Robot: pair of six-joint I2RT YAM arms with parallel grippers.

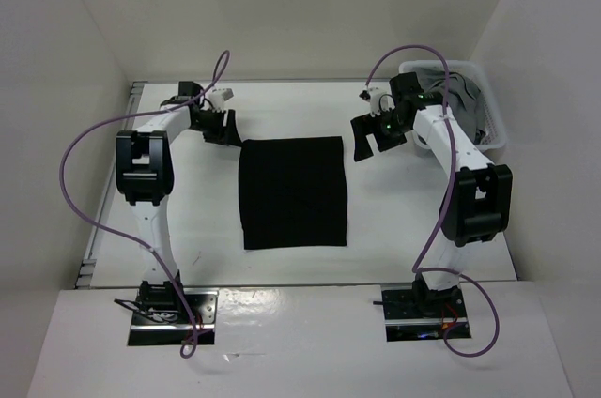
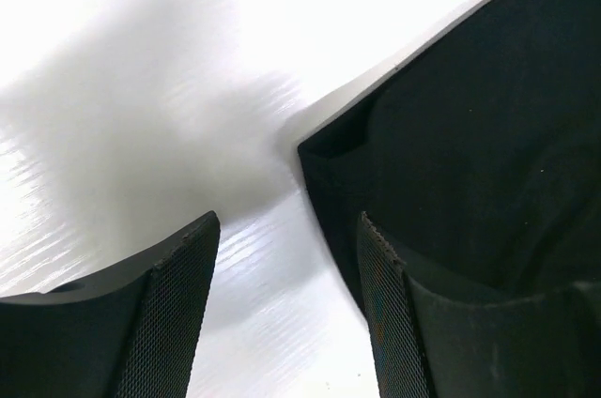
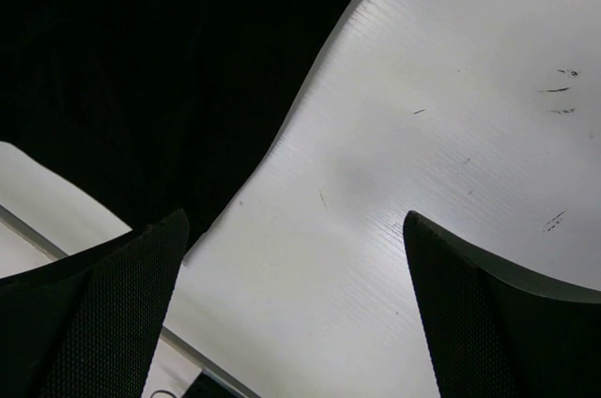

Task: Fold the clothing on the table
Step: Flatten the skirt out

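From above, the cloth [image 1: 292,191] is seen flat in the middle of the table [image 1: 394,238]. The left gripper [image 1: 223,130] and right gripper [image 1: 376,140] are placed at its far corners, probably so both can be lifted together. Only the left wrist view shows those jaws partly open and empty, with the corner just ahead. In the right wrist view, the jaws are shown wide open over bare table, nothing is held, and the cloth edge lies beside them.

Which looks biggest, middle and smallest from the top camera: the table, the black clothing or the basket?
1. table
2. clothing
3. basket, though the right arm hides part of it
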